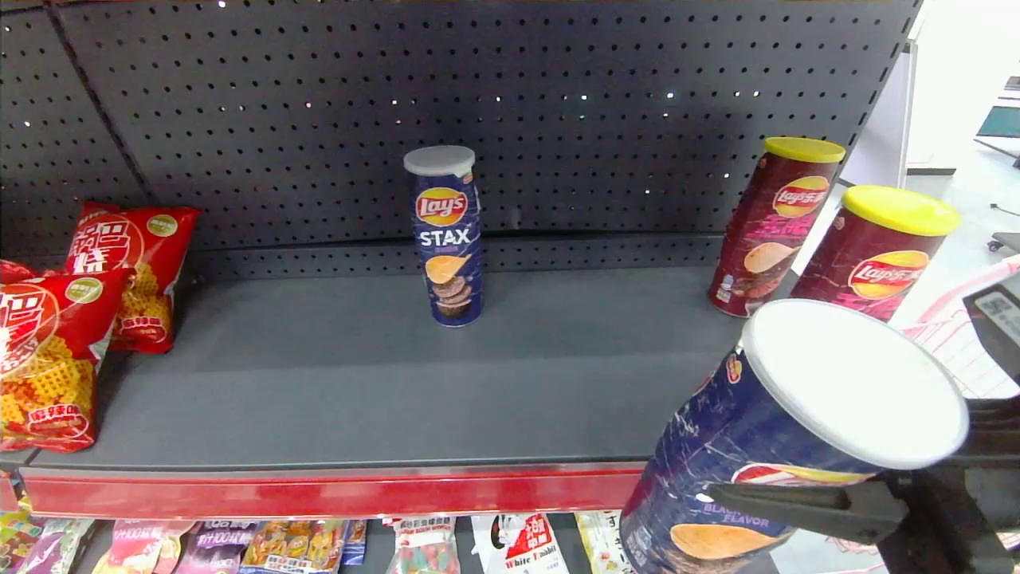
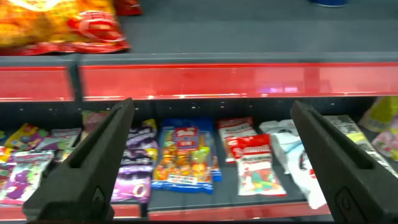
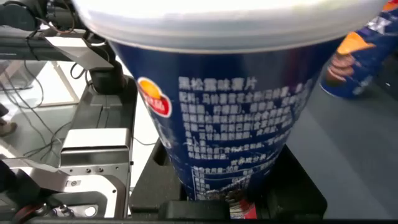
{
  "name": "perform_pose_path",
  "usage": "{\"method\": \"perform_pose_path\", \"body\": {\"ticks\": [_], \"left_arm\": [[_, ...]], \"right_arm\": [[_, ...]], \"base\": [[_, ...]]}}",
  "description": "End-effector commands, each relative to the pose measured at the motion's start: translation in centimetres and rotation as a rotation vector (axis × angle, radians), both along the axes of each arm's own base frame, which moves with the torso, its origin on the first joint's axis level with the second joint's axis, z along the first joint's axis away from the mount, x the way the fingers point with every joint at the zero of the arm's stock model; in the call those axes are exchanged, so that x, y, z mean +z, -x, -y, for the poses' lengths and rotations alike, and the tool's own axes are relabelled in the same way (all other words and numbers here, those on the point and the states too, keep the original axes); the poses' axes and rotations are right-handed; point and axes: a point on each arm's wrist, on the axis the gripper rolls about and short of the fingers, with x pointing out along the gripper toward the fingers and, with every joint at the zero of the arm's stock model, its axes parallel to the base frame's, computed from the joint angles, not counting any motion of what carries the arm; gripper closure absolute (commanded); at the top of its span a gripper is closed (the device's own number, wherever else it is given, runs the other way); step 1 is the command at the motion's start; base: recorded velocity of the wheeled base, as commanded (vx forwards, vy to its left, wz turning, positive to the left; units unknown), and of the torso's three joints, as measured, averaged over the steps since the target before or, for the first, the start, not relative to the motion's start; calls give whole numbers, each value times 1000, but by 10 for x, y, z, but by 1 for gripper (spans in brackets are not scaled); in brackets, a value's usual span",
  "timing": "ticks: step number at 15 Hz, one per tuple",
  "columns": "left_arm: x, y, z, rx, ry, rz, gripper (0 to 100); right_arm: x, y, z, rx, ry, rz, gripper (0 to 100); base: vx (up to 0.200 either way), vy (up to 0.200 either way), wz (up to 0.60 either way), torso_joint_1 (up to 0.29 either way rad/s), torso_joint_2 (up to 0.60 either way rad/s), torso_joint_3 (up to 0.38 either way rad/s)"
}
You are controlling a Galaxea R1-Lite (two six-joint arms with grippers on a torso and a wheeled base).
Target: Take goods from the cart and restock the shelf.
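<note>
My right gripper (image 1: 769, 501) is shut on a dark blue chip can (image 1: 765, 430) with a white lid, held tilted in front of the shelf's right end, just off the red front edge (image 1: 335, 490). The right wrist view has that held blue can (image 3: 230, 124) close up, and past it a second blue can (image 3: 357, 68) on the shelf. That second blue can (image 1: 444, 239) stands upright at the back middle of the grey shelf deck (image 1: 358, 383). My left gripper (image 2: 211, 168) is open, level with the lower shelf, nothing between its fingers (image 2: 93, 168).
Two maroon cans with yellow lids (image 1: 773, 227) (image 1: 876, 251) stand at the shelf's right end. Red snack bags (image 1: 48, 351) fill the left end. A perforated back panel (image 1: 478, 104) closes the rear. Small snack packets (image 2: 186, 158) line the lower shelf. The pink cart (image 1: 956, 335) stands to the right.
</note>
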Motion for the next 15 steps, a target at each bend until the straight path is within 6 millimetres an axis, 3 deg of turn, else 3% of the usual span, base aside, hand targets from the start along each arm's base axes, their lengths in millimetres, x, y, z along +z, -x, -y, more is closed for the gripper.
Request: {"method": "perform_pose_path", "body": {"ticks": [1, 6, 15], "left_arm": [[0, 0, 0, 1, 0, -2, 0], [0, 0, 0, 1, 0, -2, 0], [0, 0, 0, 1, 0, -2, 0]], "right_arm": [[-1, 0, 0, 2, 2, -3, 100], [-2, 1, 0, 2, 4, -5, 100], [-4, 1, 0, 2, 8, -10, 100]], "base": [[0, 200, 0, 7, 2, 2], [0, 200, 0, 4, 5, 1], [0, 0, 0, 0, 0, 0]]}}
